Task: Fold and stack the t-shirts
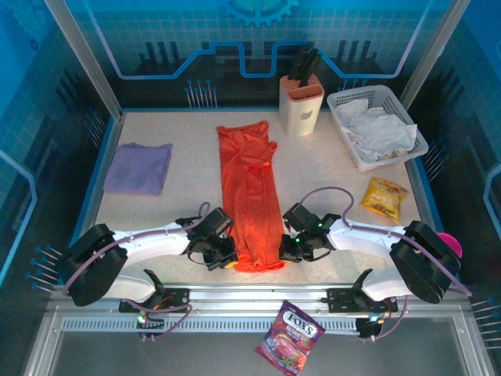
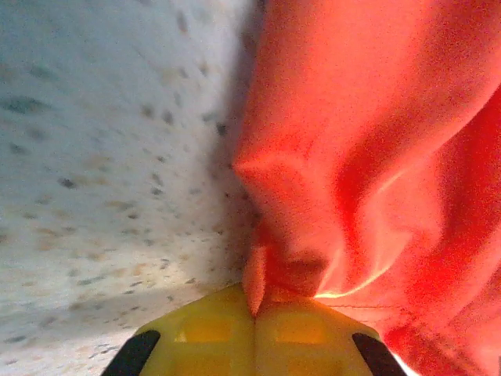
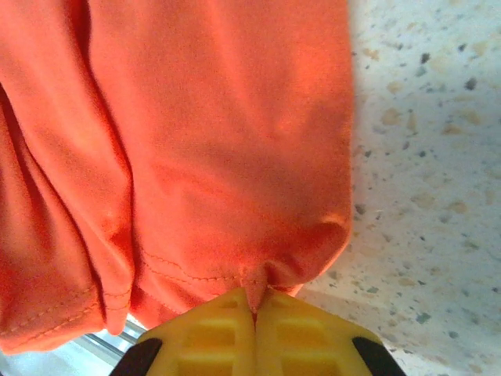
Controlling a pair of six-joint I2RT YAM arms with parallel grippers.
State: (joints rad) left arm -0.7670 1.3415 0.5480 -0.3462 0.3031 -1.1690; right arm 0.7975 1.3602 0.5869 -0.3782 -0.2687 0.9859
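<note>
Left tool (image 2: 254,312), right tool (image 3: 254,304) pinch orange t-shirt (image 1: 249,188) between them (near hem)

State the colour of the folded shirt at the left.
The shirt is pale purple, clearest in top view.

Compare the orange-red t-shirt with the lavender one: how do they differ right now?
The orange-red t-shirt lies as a long narrow strip down the middle of the table; the lavender t-shirt is a compact folded rectangle at the left. The left gripper and right gripper each pinch a near corner of the orange-red one; the lavender one lies untouched. Both rest on the table.
</note>
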